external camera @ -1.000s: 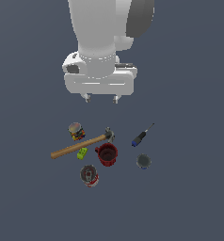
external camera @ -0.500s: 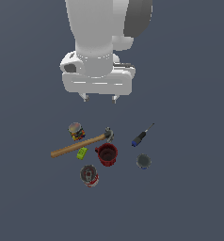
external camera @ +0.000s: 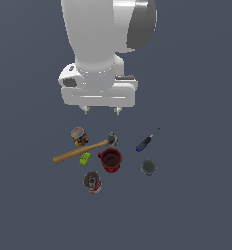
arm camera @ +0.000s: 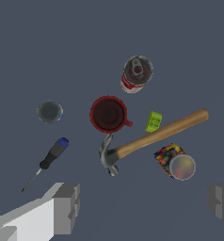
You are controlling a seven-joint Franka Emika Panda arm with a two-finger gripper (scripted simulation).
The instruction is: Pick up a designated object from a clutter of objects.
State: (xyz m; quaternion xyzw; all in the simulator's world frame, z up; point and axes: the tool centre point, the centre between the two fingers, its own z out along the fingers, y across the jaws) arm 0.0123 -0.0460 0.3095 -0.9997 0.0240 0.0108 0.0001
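Exterior view: I have the jaws high above the pile, wide and empty. Red-and-white can stands beside the mug.
Wrist view: can clear of the hammer. Approach step, I judge; next, centre over it and descend.

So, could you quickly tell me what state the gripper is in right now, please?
Gripper: open and empty, above the clutter, touching nothing.
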